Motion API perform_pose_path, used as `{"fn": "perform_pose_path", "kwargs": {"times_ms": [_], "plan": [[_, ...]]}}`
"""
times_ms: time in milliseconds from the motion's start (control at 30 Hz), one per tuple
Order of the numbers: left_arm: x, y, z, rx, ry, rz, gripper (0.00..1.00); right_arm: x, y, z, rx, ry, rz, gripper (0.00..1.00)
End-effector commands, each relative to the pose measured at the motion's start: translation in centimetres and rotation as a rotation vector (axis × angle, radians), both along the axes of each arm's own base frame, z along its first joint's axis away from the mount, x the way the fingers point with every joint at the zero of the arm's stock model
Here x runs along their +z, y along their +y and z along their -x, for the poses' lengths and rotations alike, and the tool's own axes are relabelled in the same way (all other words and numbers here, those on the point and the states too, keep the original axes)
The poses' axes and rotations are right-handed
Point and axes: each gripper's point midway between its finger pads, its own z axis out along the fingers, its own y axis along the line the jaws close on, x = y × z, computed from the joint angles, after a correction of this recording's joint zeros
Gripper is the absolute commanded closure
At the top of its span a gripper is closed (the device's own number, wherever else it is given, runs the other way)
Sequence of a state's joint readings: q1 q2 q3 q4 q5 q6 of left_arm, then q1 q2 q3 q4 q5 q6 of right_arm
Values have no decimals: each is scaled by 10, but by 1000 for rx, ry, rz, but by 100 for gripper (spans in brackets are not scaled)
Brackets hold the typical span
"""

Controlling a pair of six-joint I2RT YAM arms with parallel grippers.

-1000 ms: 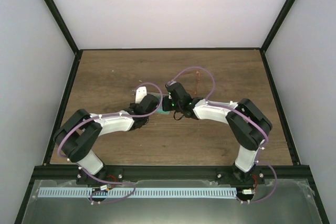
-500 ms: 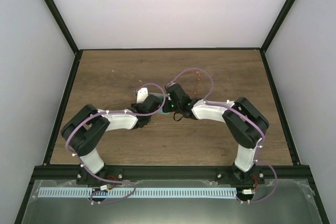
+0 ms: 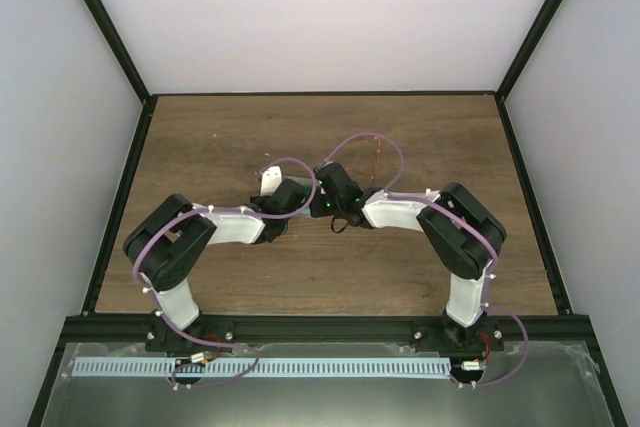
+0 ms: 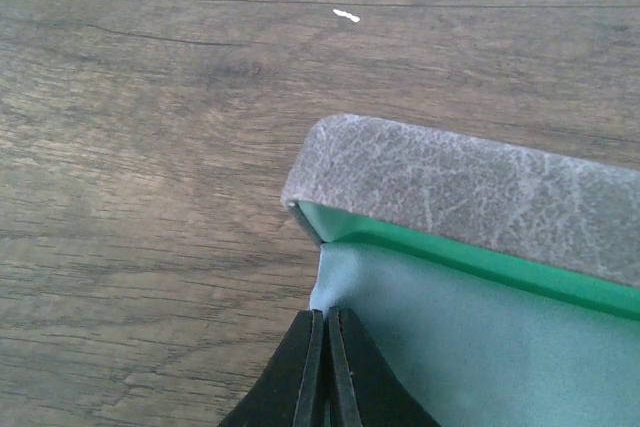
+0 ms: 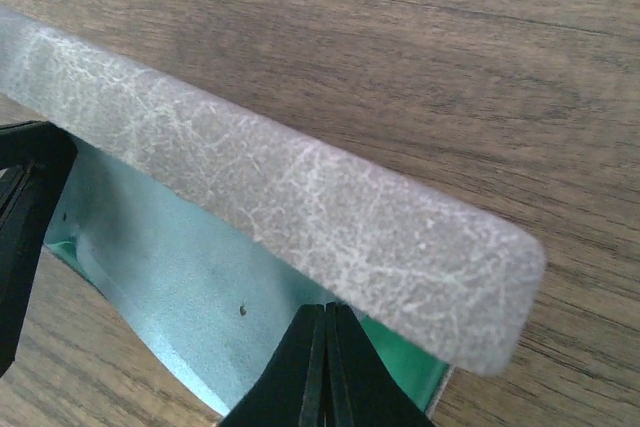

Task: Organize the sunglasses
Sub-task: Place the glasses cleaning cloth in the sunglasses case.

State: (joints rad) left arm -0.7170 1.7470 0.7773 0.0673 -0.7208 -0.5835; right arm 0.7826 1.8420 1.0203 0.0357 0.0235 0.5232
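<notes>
The sunglasses (image 3: 376, 160) show only in the top view, as a thin red wire frame on the wood just behind my right arm. Both grippers meet over the open grey case (image 4: 470, 187), which has a green lining (image 4: 480, 263). My left gripper (image 4: 327, 313) is shut on a corner of the pale blue cloth (image 4: 480, 357), which lies in the case. My right gripper (image 5: 327, 309) is shut on the cloth (image 5: 170, 257) at the other end, right under the grey lid (image 5: 300, 187). In the top view the arms hide the case, with the left gripper (image 3: 292, 202) and right gripper (image 3: 322, 205) close together.
The left gripper's black fingers (image 5: 25, 197) show at the left edge of the right wrist view. Bare wooden table (image 3: 220, 137) surrounds the case. Black frame posts and white walls border the table.
The left arm has stretched further in, its elbow shifting right and back. Both grippers have come down slightly over the case, staying shut.
</notes>
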Motion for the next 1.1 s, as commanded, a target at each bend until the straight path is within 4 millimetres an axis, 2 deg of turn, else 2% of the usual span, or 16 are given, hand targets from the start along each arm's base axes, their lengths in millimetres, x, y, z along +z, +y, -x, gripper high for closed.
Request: {"fn": "perform_pose_path", "kwargs": {"times_ms": [0, 133, 400, 733, 933, 1067], "plan": [[0, -7, -10, -16, -1, 10, 96, 5, 8, -8, 4, -32, 9, 99], [-6, -8, -12, -12, 11, 9, 96, 3, 9, -8, 7, -27, 11, 99], [-4, -3, -10, 1, 18, -9, 96, 2, 8, -8, 7, -27, 17, 99], [-1, 4, -4, 15, 29, -22, 96, 13, 7, -5, 9, -37, -2, 98], [0, 2, -5, 12, 31, -16, 91, 14, 7, -3, 18, -32, -6, 86], [0, 3, -5, 17, 31, -20, 89, 20, 6, -2, 16, -45, -19, 82]]}}
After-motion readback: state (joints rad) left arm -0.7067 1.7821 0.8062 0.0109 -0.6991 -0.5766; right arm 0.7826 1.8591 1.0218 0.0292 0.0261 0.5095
